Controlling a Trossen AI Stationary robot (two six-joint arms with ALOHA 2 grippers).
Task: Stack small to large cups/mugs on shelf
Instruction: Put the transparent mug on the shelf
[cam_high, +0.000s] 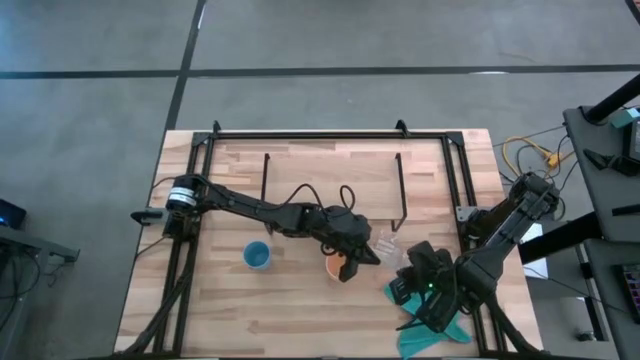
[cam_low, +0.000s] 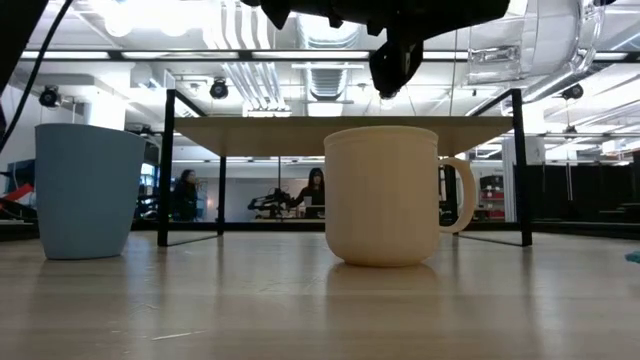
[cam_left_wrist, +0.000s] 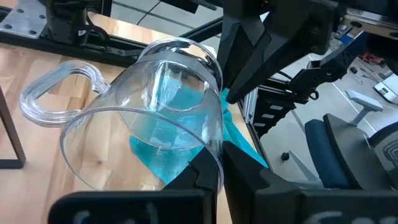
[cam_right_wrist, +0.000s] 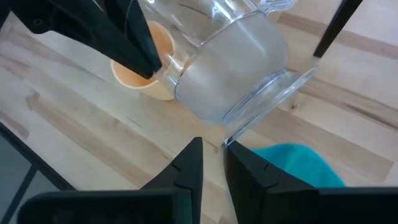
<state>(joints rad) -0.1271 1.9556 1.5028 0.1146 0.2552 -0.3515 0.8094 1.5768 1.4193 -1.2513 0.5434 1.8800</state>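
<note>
Clear glass cup (cam_left_wrist: 155, 118) tilted, mouth toward left wrist cam, in left gripper's (cam_left_wrist: 214, 177) clamped jaws; right gripper's (cam_right_wrist: 212, 163) jaws slightly apart.

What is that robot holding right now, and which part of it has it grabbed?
The left gripper holds the clear glass mug in the air, pinched by its rim. The right gripper, just below the mug's base, holds nothing.

— Where do we find the cups?
— Our blue cup (cam_high: 257, 256) stands upright on the table, apart from the orange mug (cam_high: 334, 266). The clear glass cup (cam_left_wrist: 152, 118) hangs tilted above. The shelf (cam_low: 350, 127) stands behind them.
</note>
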